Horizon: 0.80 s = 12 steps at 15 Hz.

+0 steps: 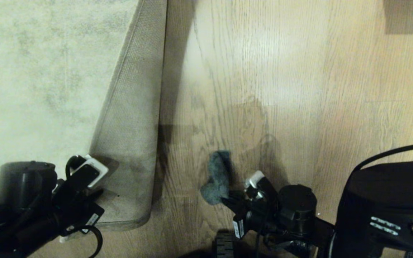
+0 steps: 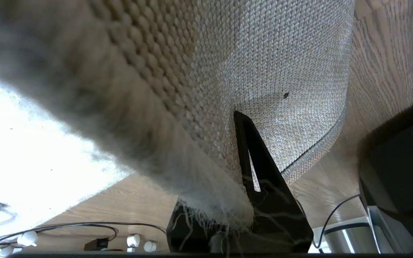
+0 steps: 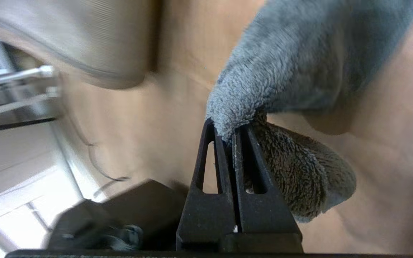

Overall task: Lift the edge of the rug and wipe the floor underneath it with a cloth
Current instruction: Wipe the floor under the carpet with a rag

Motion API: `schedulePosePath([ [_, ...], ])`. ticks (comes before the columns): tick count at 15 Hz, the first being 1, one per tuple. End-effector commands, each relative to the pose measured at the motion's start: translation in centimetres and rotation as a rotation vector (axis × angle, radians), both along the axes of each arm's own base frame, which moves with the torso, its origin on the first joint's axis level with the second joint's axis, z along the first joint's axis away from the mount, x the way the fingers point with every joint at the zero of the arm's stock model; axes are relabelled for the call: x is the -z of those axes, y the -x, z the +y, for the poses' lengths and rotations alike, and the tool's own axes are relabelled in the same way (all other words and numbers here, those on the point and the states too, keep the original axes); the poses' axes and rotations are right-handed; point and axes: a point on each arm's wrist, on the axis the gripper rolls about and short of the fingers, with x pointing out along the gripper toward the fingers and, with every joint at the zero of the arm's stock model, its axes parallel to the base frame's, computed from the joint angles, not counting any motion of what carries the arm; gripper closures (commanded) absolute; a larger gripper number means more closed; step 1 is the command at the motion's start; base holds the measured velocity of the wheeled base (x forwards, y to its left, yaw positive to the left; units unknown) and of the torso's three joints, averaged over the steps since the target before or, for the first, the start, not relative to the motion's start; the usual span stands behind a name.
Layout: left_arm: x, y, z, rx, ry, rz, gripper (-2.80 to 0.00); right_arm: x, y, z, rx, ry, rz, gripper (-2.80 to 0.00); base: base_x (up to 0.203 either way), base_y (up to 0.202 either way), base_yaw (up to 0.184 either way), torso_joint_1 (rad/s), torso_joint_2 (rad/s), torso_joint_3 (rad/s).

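I have the right gripper [image 1: 228, 199] pinched on the cloth [image 1: 216, 182] at 6 o'clock over bare floor [image 1: 264, 71], the left gripper [image 1: 100, 195] at 8 o'clock clamping the rug edge [image 1: 134, 143] folded back, so wiping is left.

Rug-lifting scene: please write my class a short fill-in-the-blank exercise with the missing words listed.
1. The left claw holds the rug edge folded back, showing its woven ____.
2. The right claw is shut on the grey ____.
3. The wood floor lies to the robot's ____ of the rug.

Missing words: backing; cloth; right
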Motion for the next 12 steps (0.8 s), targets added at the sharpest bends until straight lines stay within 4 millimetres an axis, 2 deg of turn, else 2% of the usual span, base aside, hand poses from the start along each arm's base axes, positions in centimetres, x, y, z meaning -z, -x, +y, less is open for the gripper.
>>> schedulePosePath([
  [1, 0.1, 0.0, 0.0, 0.002, -0.004, 0.003, 0.0, 0.5, -0.6, -0.5, 0.032, -0.013, -0.008, 0.0, 0.0, 0.0, 0.0, 0.0, 0.0, 0.0],
  [6, 0.3, 0.2, 0.0, 0.002, -0.007, 0.013, 0.0, 3.2, -3.2, 0.9, 0.055, -0.009, -0.002, 0.0, 0.0, 0.0, 0.0, 0.0, 0.0, 0.0],
  [9, 0.4, 0.2, 0.0, 0.002, -0.009, 0.017, 0.0, 3.5, -4.5, -1.3, 0.128, 0.006, 0.013, 0.0, 0.0, 0.0, 0.0, 0.0, 0.0, 0.0],
  [12, 0.5, 0.2, 0.0, 0.005, -0.009, 0.021, 0.0, 1.4, -5.3, -4.3, 0.21, -0.011, -0.011, 0.0, 0.0, 0.0, 0.0, 0.0, 0.0, 0.0],
])
